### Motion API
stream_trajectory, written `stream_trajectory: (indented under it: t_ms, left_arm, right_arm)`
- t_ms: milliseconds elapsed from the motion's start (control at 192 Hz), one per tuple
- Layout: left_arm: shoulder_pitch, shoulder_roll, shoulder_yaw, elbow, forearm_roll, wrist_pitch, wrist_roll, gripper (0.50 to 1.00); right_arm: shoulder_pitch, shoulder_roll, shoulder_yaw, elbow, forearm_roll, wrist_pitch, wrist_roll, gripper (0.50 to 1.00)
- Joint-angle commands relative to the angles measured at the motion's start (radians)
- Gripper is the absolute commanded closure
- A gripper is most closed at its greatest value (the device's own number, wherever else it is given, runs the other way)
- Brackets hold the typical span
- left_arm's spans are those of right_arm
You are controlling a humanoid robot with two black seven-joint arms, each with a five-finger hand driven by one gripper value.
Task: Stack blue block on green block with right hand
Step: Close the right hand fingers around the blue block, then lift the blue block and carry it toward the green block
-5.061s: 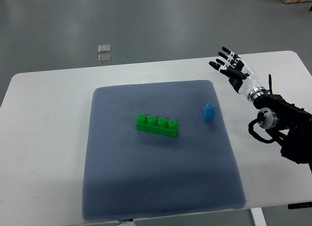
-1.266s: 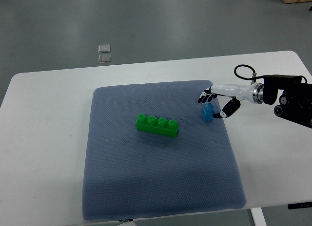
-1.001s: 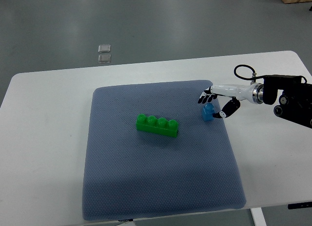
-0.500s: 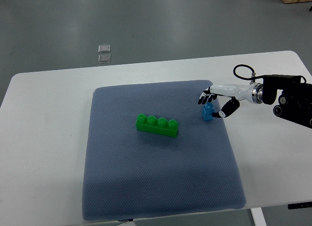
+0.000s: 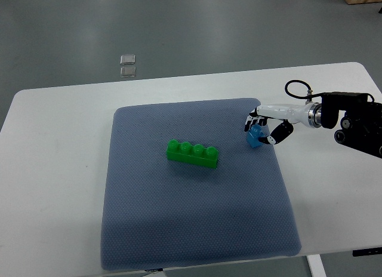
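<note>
The blue block (image 5: 255,137) is a small single-stud brick of bright, slightly translucent blue. It sits tilted near the right edge of the grey-blue mat (image 5: 197,229), toward the mat's far right corner. No brand, label or writing can be read on it or on anything else in view.

The right hand (image 5: 263,125) is clamped on the blue block: the black-tipped fingers (image 5: 252,118) curl over its far side, and the thumb (image 5: 280,132) presses in from the right. The hand is white with dark joints and lies roughly level, palm down, with the fingers pointing toward the mat's left. Behind it a slim white forearm (image 5: 290,111) runs to a silver wrist ring and then to the bulky black arm housing (image 5: 357,123), which comes in from the right edge of the white table (image 5: 54,169). A black cable (image 5: 294,86) loops above the wrist.

The green block (image 5: 192,153) is a long brick with four studs in a row. It lies flat near the middle of the mat, well apart from the blue block and to its left, its long side slightly angled to the mat's edges.

On the grey floor beyond the table's far edge lie two small pale square tiles (image 5: 127,64), one just behind the other.
</note>
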State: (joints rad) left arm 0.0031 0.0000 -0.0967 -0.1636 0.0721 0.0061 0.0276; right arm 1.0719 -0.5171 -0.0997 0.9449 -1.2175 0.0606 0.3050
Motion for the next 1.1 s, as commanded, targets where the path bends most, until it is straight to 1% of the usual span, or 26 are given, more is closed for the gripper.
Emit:
stream_trajectory:
  t_ms: [0,109,136,188,219,235,537,740,865,1021,1094]
  left_arm:
    - [0.0,0.0,0.0,-0.001,0.0,0.0,0.0,0.5]
    - [0.0,0.0,0.0,-0.001,0.0,0.0,0.0,0.5]
    - [0.0,0.0,0.0,-0.001,0.0,0.0,0.0,0.5]
    - [0.0,0.0,0.0,-0.001,0.0,0.0,0.0,0.5]
    - [0.0,0.0,0.0,-0.001,0.0,0.0,0.0,0.5]
    - [0.0,0.0,0.0,0.001,0.0,0.0,0.0,0.5]
    - [0.0,0.0,0.0,-0.001,0.0,0.0,0.0,0.5]
    - [0.0,0.0,0.0,-0.001,0.0,0.0,0.0,0.5]
    - [0.0,0.0,0.0,-0.001,0.0,0.0,0.0,0.5]
    - [0.0,0.0,0.0,-0.001,0.0,0.0,0.0,0.5]
    - [0.0,0.0,0.0,0.001,0.0,0.0,0.0,0.5]
  right_arm:
    - [-0.001,0.0,0.0,0.0,0.0,-0.001,0.0,0.895]
    - [0.0,0.0,0.0,0.0,0.0,-0.008,0.0,0.926]
    - [0.0,0.0,0.0,0.0,0.0,-0.01,0.0,0.946]
    - [0.0,-0.001,0.0,0.0,0.0,-0.011,0.002,0.961]
    - [0.002,-0.003,0.0,0.0,0.0,-0.011,0.002,0.981]
    - [0.002,-0.003,0.0,0.0,0.0,-0.011,0.002,1.0]
    - [0.043,-0.012,0.003,0.028,0.0,-0.021,0.011,1.0]
    - [0.112,-0.009,0.003,0.063,-0.002,-0.021,0.022,1.0]
    - [0.158,-0.001,0.003,0.066,-0.023,-0.021,0.029,1.0]
    - [0.203,0.006,0.003,0.068,-0.043,-0.021,0.055,1.0]
    - [0.212,0.037,0.003,0.069,-0.046,-0.021,0.078,1.0]
